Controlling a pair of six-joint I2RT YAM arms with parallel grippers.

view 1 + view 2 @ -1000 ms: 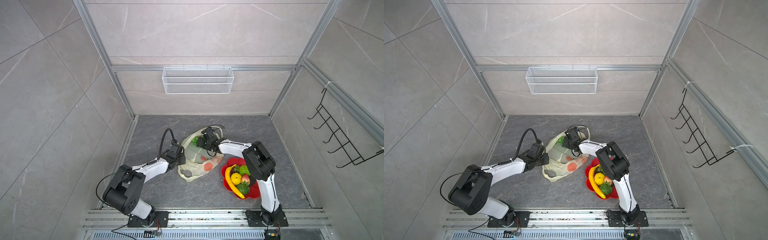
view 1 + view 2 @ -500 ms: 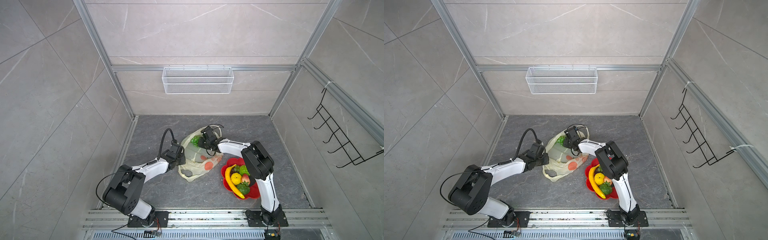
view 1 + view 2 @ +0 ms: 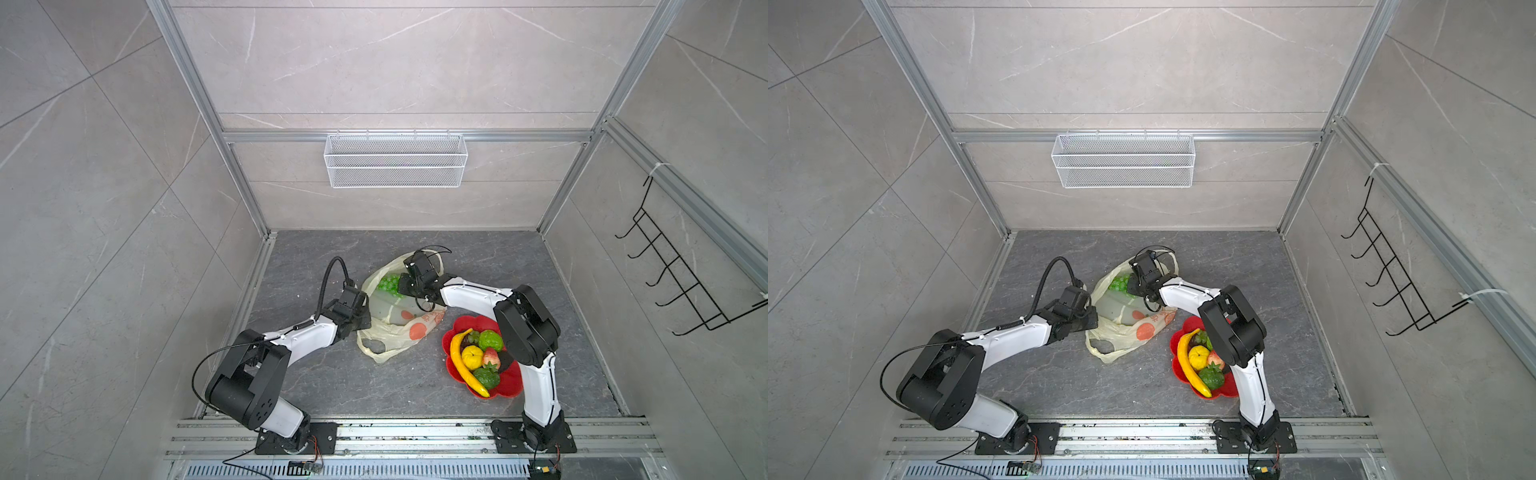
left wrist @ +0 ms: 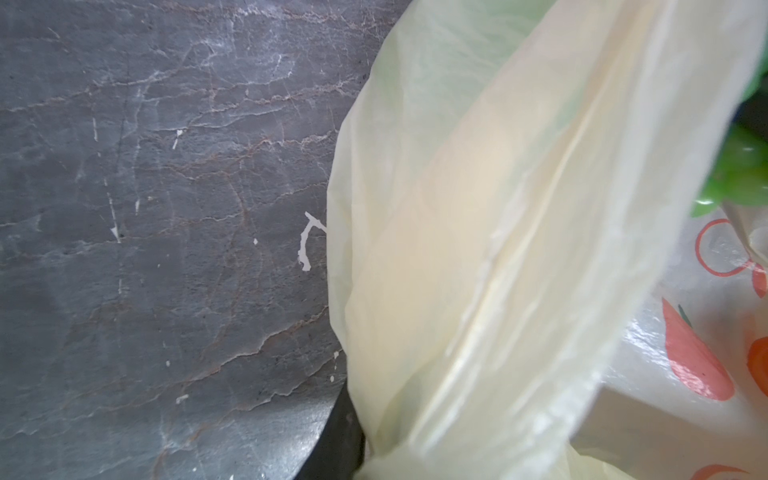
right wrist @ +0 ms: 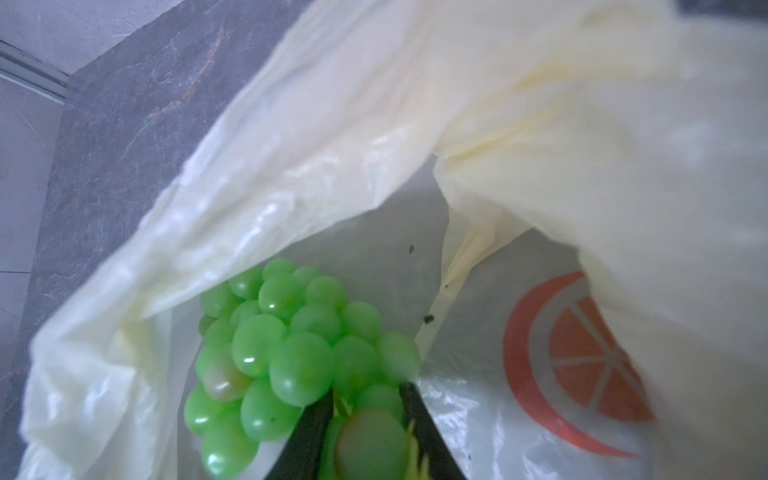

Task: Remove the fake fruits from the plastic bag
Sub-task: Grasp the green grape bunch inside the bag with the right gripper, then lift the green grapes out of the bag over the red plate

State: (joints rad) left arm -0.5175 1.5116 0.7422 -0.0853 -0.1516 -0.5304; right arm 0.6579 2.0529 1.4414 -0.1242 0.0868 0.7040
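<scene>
The plastic bag (image 3: 395,328) (image 3: 1121,328) lies crumpled mid-floor, pale yellow with orange prints. Its mouth is held up. My left gripper (image 3: 360,323) is shut on the bag's near edge; in the left wrist view the bag film (image 4: 498,249) bunches beside one dark finger (image 4: 338,440). My right gripper (image 3: 401,286) (image 5: 368,392) reaches into the bag mouth, jaws shut on the green grape bunch (image 3: 386,284) (image 3: 1118,284) (image 5: 286,345). Other fake fruits lie on the red plate (image 3: 513,386): a banana (image 3: 461,368), a yellow ball (image 3: 473,357), a strawberry (image 3: 491,358), a bumpy green fruit (image 3: 490,340).
A white wire basket (image 3: 395,160) hangs on the back wall. A black hook rack (image 3: 681,286) is mounted on the right wall. The arm bases sit on the front rail (image 3: 415,432). Grey walls close in the floor on three sides.
The right gripper's jaws have closed on the grape bunch and it has drawn back slightly to the right. The left arm has held still with the bag edge.
</scene>
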